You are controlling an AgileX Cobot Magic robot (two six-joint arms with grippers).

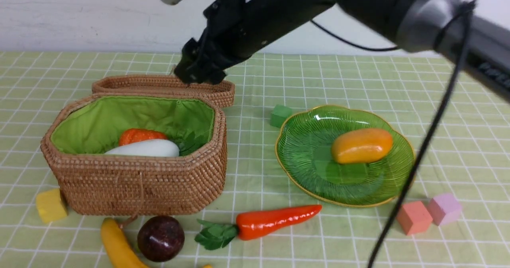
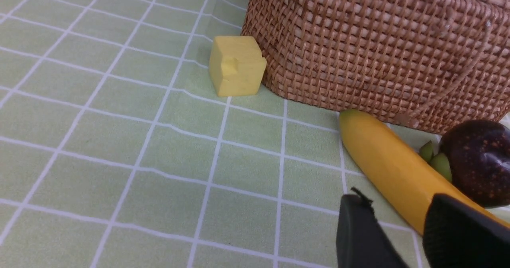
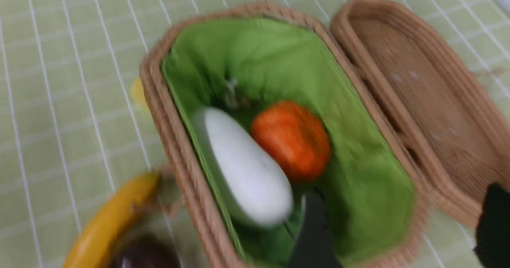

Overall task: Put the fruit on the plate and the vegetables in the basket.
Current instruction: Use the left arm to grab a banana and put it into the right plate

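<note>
- The front view alone takes in the whole layout. The plate sits right of the basket with the mango lying on it. The carrot, banana and purple ball lie on the worktop in front of the basket.
- Only that view shows the right arm reaching across above the basket's open lid, and the green cube, salmon cube and lilac cube.
- The right wrist view, though blurred, looks down into the basket. The white oblong and pumpkin lie side by side on the green lining. The right jaws stand wide with nothing between them.
- The left wrist view sits low and shows the yellow cube just beside the basket wall. The left jaws are narrowly parted over the banana's end and do not appear to clamp it.
- The worktop wears a pale green cloth with a white grid, and a plain white wall stands behind.
</note>
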